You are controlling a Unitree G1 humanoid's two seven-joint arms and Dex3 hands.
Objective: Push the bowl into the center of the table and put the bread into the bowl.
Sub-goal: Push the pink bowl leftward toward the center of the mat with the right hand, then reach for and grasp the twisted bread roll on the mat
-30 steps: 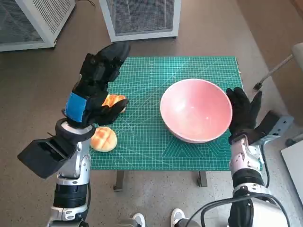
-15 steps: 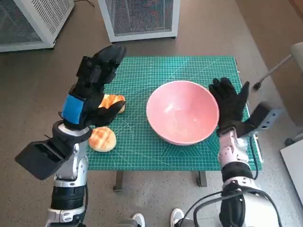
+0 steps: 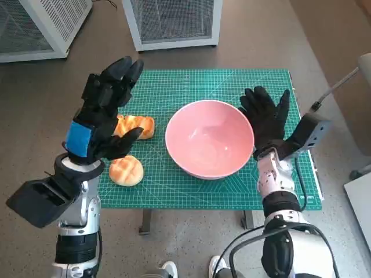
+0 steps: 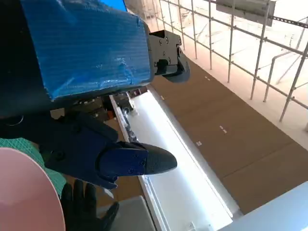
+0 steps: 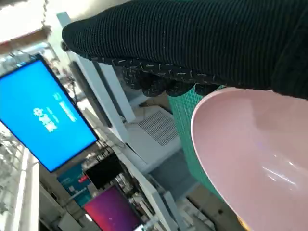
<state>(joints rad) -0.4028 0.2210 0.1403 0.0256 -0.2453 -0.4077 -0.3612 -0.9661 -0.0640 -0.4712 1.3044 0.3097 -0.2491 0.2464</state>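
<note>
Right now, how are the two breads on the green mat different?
The round bun lies near the mat's front edge, in full view; the longer bread lies farther back, partly hidden behind the left hand. The round bun is dome-shaped with a criss-cross top; the longer bread looks flatter and stretched out. Both are golden-brown, left of the pink bowl, and neither is in it yet.

Bowl: shifted across the green mat from near its right edge to about its middle, now closer to the bread rolls.
Right hand: moved inward with the bowl, flat against its right rim.
Left hand: raised, drifted slightly away from the bowl, fingers spread.
</note>
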